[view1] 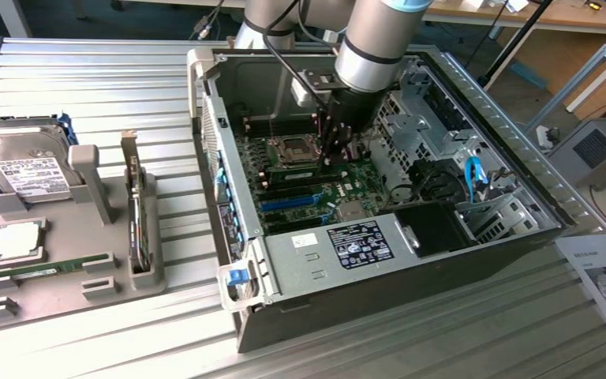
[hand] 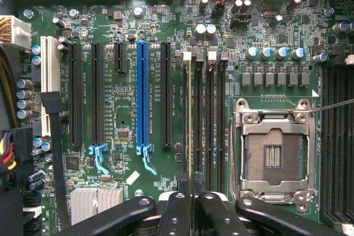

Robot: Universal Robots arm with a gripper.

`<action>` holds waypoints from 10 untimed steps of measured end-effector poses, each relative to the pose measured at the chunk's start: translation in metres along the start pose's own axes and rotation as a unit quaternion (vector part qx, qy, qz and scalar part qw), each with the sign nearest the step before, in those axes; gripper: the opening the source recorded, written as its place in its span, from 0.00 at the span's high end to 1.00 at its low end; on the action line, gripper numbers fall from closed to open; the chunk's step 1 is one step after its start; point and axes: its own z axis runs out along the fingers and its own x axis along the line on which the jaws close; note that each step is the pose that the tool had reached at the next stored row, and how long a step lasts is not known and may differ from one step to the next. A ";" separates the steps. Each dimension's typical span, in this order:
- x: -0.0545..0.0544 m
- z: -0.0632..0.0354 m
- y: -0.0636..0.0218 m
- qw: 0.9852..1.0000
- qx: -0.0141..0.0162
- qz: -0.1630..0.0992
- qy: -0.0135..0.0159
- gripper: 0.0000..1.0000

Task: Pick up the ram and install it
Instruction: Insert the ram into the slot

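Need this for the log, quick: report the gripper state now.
Gripper: closed on the ram, which it holds edge-on at the memory slots.

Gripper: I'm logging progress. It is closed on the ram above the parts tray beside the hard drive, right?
Wrong place. The gripper is closed on the ram above the motherboard inside the computer case, as the exterior view shows.
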 end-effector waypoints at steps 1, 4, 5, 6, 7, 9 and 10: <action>0.000 0.0002 0.0000 1.000 0.000 0.000 0.000 0.88; -0.001 0.0004 0.0000 1.000 0.000 0.000 0.000 0.88; -0.001 0.0004 0.0000 1.000 0.000 0.000 0.000 0.88; -0.001 0.0004 0.0000 1.000 0.000 0.000 0.000 0.88; -0.001 0.0005 0.0000 1.000 0.000 0.000 0.000 0.88; -0.001 0.0004 0.0000 1.000 0.000 0.000 0.000 0.88; -0.001 0.0004 0.0000 1.000 0.000 0.000 0.000 0.88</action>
